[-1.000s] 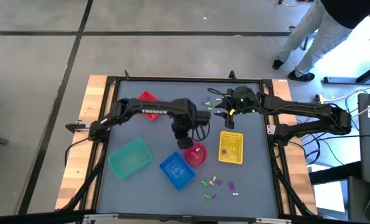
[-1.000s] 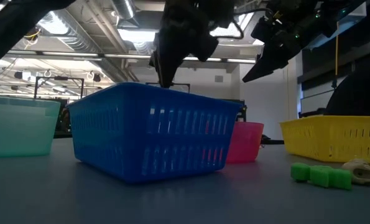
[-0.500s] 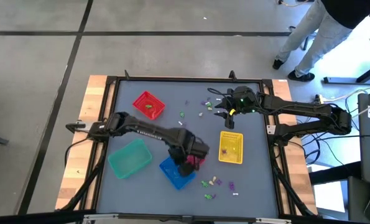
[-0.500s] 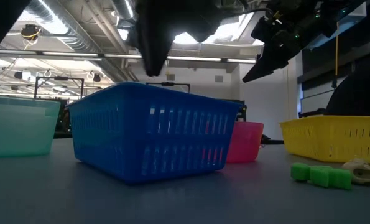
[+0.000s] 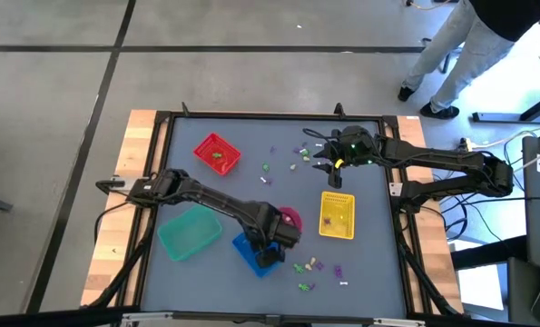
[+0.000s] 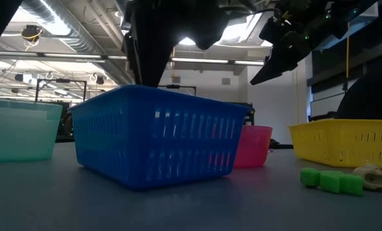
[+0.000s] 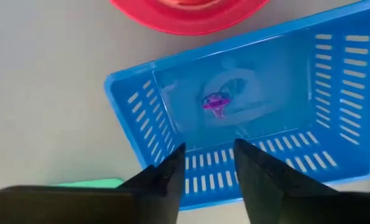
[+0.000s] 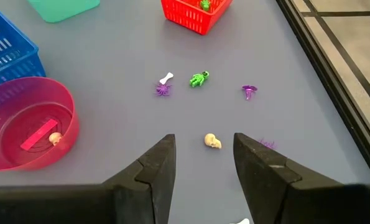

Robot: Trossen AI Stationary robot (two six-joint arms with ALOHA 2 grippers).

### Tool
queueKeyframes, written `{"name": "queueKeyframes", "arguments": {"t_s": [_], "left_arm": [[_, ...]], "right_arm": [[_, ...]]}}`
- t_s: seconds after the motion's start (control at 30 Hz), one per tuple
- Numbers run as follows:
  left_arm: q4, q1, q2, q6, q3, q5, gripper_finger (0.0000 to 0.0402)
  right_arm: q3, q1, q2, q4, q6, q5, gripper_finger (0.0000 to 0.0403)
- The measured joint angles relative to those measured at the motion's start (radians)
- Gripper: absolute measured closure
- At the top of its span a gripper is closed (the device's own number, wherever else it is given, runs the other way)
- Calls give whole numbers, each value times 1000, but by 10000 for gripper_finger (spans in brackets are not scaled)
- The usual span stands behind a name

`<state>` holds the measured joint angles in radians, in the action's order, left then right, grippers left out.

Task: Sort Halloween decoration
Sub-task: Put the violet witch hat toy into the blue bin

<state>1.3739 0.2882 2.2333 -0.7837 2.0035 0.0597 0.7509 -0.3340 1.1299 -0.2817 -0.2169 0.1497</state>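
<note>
While the left gripper (image 7: 209,165) hovers over the blue basket (image 5: 251,250) with its fingers parted and empty, a purple trinket (image 7: 216,102) lies on that basket's floor. Beyond the basket's far side the right gripper (image 8: 203,152) hangs open above a cream skull (image 8: 213,142), with a purple spider (image 8: 163,89), a white bone (image 8: 166,78), a green figure (image 8: 199,79) and another purple piece (image 8: 249,91) scattered just past it. More trinkets (image 5: 315,266) lie on the table (image 5: 378,272) right of the basket, near the pink bowl (image 5: 291,218).
</note>
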Motion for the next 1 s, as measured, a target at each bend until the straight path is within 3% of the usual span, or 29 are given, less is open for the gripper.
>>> {"name": "queueKeyframes", "arguments": {"t_s": [0.13, 0.23, 0.3, 0.63, 0.8, 1.0], "left_arm": [[0, -8, 0, -1, -6, -20, 246], [-3, -19, -1, 46, -6, -105, 238], [-2, -24, -6, 114, -7, -158, 237], [17, -124, -127, 464, -33, -229, 237], [-56, -181, -297, 480, -220, -278, 237], [-474, -244, -539, 501, -572, -232, 237]], "right_arm": [[0, 0, 0, 0, 0, 0, 244], [0, 0, 0, 0, 0, -1, 244], [0, 0, 0, 0, 0, -2, 244], [0, 0, 0, 11, 2, -70, 244], [0, 0, 0, 27, -5, -109, 244], [32, -7, 10, 49, -57, -118, 244]]}}
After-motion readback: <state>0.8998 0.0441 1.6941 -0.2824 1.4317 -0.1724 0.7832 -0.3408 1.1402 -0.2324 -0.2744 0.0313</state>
